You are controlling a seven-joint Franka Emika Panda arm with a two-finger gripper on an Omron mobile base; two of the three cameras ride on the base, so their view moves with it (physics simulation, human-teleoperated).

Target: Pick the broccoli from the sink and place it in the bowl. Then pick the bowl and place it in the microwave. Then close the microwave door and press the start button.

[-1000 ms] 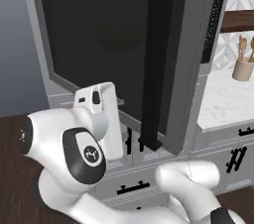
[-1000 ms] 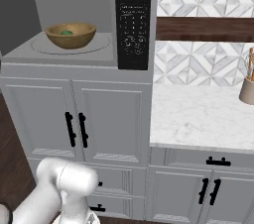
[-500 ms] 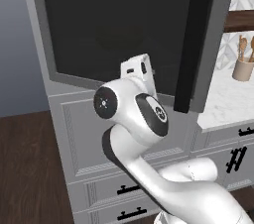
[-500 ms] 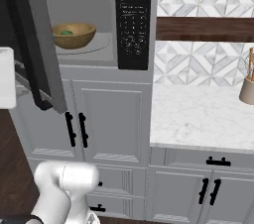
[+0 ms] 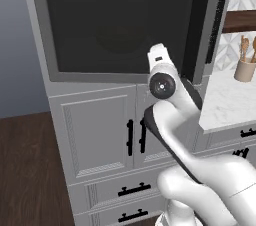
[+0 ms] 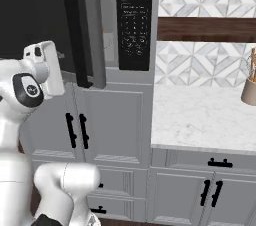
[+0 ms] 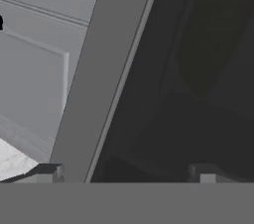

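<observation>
- My pincer (image 7: 124, 176) stands wide and grips nothing; in the hand view its two tips rise far apart, pressed up close against the microwave door (image 7: 106, 74), straddling the grey frame and the dark window.
- From the right base view the hand sits low against the door's lower edge, just left of the long black bar handle (image 6: 75, 30).
- The microwave door (image 5: 120, 25) looks still partly open to me: in the left base view its handle side swings out and hides most of the keypad, and in the right base view its handle edge stands well proud of the keypad panel (image 6: 134, 17).
- The handle's long axis runs upright, top to bottom of the door; the door's own long side runs across.
- Through the window I make out only a faint round shadow, likely the bowl inside; I cannot confirm the broccoli.
- My judgement: loading is done, closing is under way. Left: seat the door fully, then press start on the keypad.
- The marble tabletop (image 6: 205, 120) lies to the right.
</observation>
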